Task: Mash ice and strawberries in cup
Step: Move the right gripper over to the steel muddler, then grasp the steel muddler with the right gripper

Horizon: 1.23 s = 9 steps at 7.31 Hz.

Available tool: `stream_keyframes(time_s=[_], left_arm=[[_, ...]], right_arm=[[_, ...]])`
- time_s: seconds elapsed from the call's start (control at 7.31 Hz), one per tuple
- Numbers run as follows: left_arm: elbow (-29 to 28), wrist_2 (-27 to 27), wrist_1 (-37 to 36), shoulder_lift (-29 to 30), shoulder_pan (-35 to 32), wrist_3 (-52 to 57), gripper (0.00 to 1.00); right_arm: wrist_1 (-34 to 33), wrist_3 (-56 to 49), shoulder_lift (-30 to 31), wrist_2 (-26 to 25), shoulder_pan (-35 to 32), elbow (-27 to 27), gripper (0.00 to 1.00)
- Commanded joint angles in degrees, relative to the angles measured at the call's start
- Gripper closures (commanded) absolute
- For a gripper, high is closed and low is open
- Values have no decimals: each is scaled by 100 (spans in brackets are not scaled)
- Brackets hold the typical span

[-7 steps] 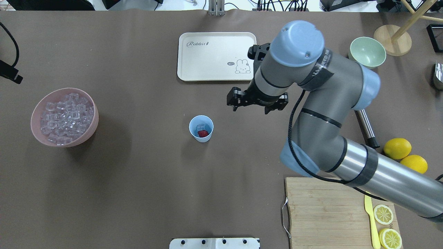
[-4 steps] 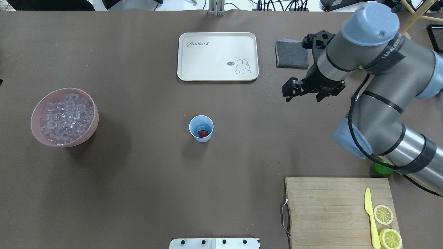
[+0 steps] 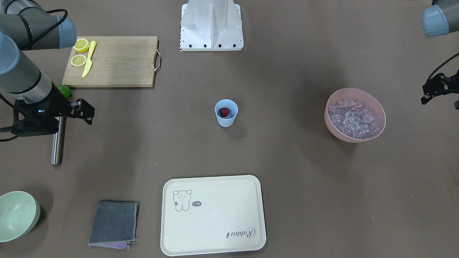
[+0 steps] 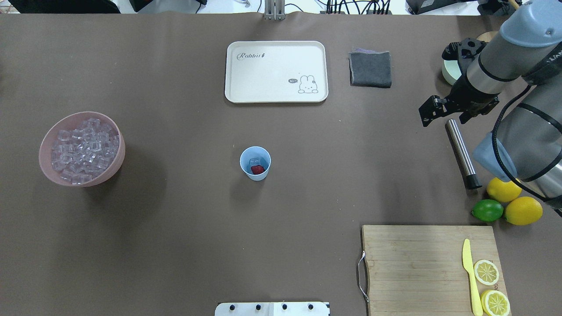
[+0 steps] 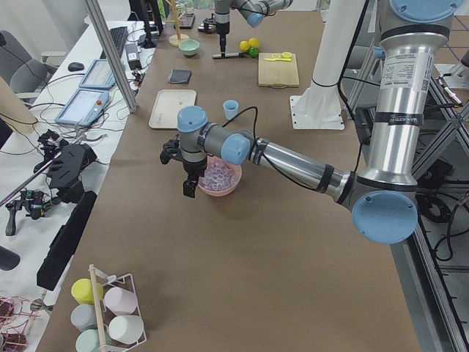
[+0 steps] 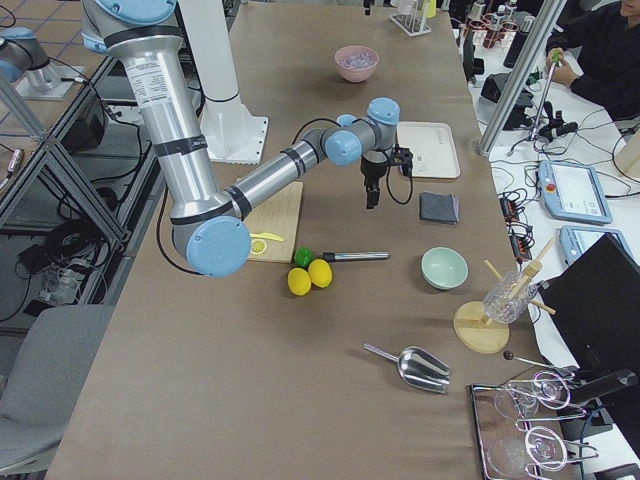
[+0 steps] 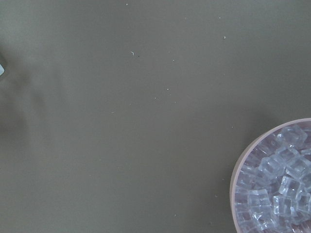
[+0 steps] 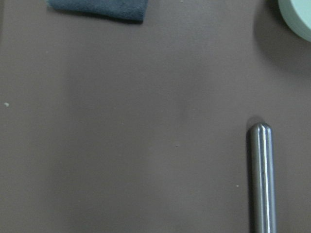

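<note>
Overhead exterior view showed the right gripper (image 4: 447,113) pointing down, jaws apart and empty, over the far tip of a steel cylindrical rod (image 4: 459,153). Well apart, mid-table, the small light-blue plastic cup (image 4: 255,163) held the red strawberry (image 4: 257,169). Clear ice cubes (image 4: 83,149) filled a pink bowl (image 4: 113,172); beside it hung the left gripper (image 3: 432,91), its jaws wide open

The rod (image 4: 459,151) is smooth, shiny metal. The cutting board (image 4: 412,263) is bare wood. The cup (image 4: 257,176) is plastic, the ice (image 4: 83,149) glassy.
</note>
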<state>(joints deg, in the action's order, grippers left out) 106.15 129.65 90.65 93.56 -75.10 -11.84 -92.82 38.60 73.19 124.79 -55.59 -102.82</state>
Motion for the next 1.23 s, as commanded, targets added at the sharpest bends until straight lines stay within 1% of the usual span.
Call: stream_keyframes(time_s=[0.0, 0.14, 0.27, 0.41, 0.55, 0.68, 1.09], left_arm=[[46, -27, -258, 13, -4, -38, 2], [64, -45, -241, -22, -4, -46, 2], [142, -36, -241, -31, -13, -55, 2], [143, -36, -258, -13, -31, -73, 2], [143, -36, -250, -5, -31, -73, 2], [143, -27, -258, -4, -31, -73, 2], [239, -36, -258, -22, -66, -73, 2]], right_arm=[[969, -257, 177, 10, -92, 846, 0], [1646, -213, 152, 2, -84, 1330, 0], [1897, -257, 135, -16, -83, 1639, 1], [1951, -266, 161, 19, -153, 1642, 9], [1952, -274, 187, 2, -145, 1686, 23], [1961, -292, 205, 19, -145, 1808, 32], [1952, -468, 135, 11, -128, 2081, 35]])
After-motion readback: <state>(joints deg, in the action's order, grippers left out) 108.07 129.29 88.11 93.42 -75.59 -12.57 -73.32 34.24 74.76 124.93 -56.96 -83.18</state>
